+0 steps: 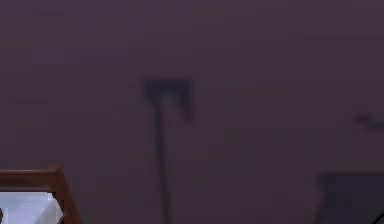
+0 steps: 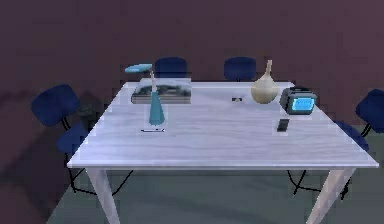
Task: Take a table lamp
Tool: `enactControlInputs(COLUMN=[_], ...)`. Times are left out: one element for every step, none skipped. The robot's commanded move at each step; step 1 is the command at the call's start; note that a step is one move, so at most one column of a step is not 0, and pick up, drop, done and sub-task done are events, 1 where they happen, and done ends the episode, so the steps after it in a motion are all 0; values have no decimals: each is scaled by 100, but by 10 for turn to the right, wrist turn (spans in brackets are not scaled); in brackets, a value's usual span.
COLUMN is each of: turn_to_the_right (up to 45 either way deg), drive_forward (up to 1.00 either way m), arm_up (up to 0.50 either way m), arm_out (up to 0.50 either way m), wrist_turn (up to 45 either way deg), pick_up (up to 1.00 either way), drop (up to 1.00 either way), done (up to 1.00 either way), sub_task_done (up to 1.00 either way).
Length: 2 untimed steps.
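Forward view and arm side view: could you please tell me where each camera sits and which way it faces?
Forward view: on the robot, facing ahead and slightly down at a dark purple wall, brown wooden-framed corner lower left; own body in frame: none.
Arm side view: on the robot's body, facing sideways at a pale grey rectangular table with a teal table lamp, beige round vase, dark blue padded chairs around; own body: none.
Shared: the dark purple wall; the forward view's dark lower-right shape may be a chair.
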Motion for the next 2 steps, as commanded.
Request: enactControlInputs(turn_to_the_right=[0,0], drive_forward=[0,0], arm_up=[50,38], arm_out=[0,0], wrist_turn=[0,0], pick_up=[0,0], drop=[0,0], done=[0,0], sub_task_done=[0,0])
